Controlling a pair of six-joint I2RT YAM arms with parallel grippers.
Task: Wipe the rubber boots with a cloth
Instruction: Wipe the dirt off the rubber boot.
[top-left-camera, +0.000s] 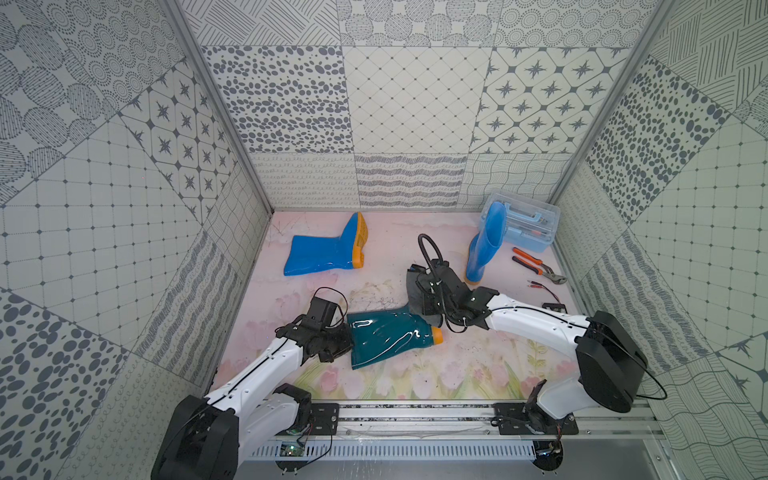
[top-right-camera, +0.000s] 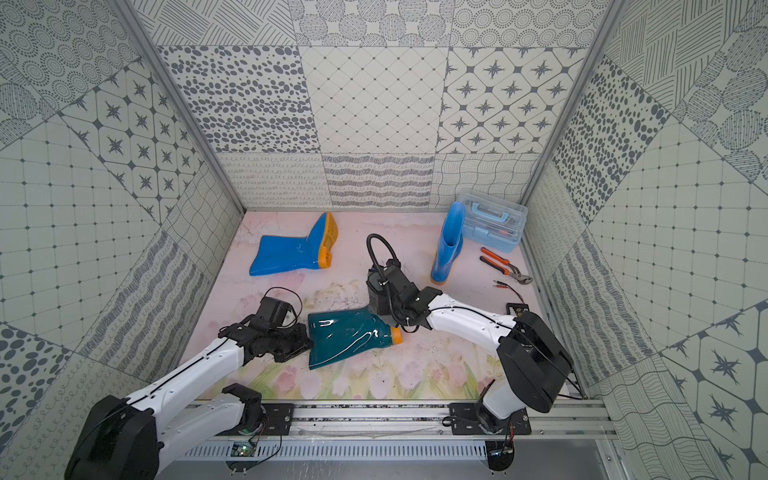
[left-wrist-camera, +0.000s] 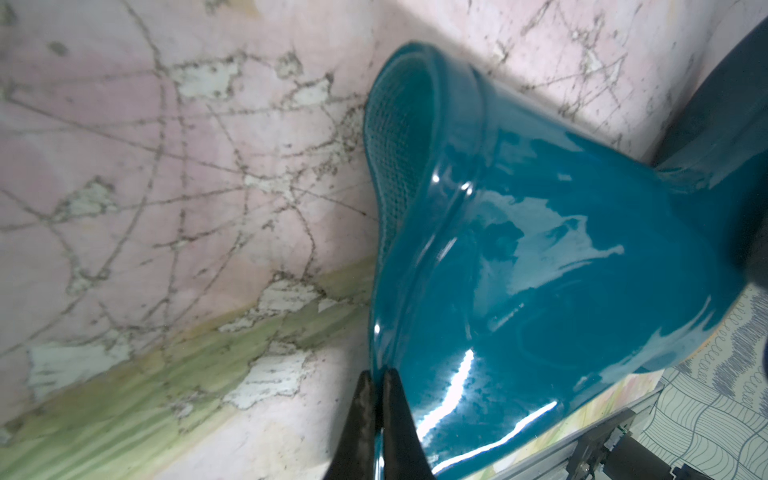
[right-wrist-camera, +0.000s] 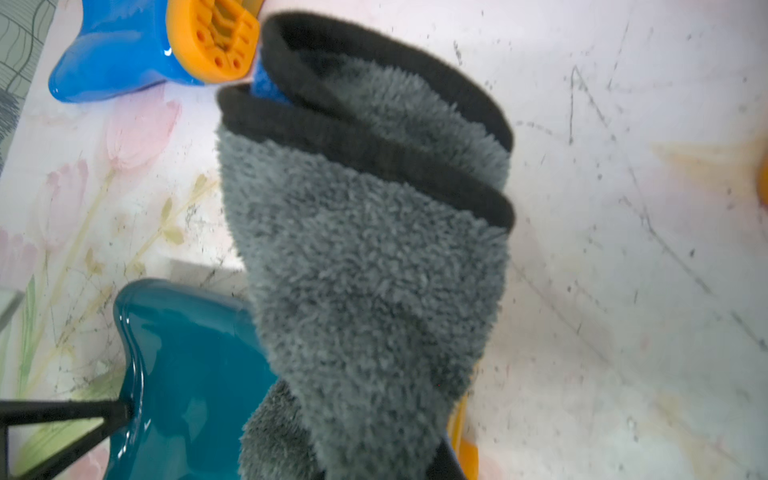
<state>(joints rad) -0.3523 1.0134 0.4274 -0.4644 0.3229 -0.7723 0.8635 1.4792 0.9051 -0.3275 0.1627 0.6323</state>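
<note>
A dark teal rubber boot (top-left-camera: 386, 338) (top-right-camera: 347, 338) lies on its side at the front centre, orange heel to the right. My left gripper (left-wrist-camera: 377, 376) (top-left-camera: 347, 345) is shut on the rim of its shaft opening (left-wrist-camera: 399, 145). My right gripper (top-left-camera: 428, 305) is shut on the grey fluffy cloth (right-wrist-camera: 365, 257) (top-right-camera: 376, 301), which hangs over the foot end of the teal boot (right-wrist-camera: 187, 374) and hides the fingers. A blue boot (top-left-camera: 320, 253) (right-wrist-camera: 112, 45) lies at the back left. Another blue boot (top-left-camera: 484, 245) (top-right-camera: 449, 245) stands upright at the back right.
A clear plastic toolbox (top-left-camera: 523, 224) sits in the back right corner behind the upright boot. Orange-handled pliers (top-left-camera: 536, 266), red-tipped leads and a small black device (top-left-camera: 555, 307) lie along the right wall. Patterned walls close three sides; a metal rail (top-left-camera: 415, 415) runs along the front.
</note>
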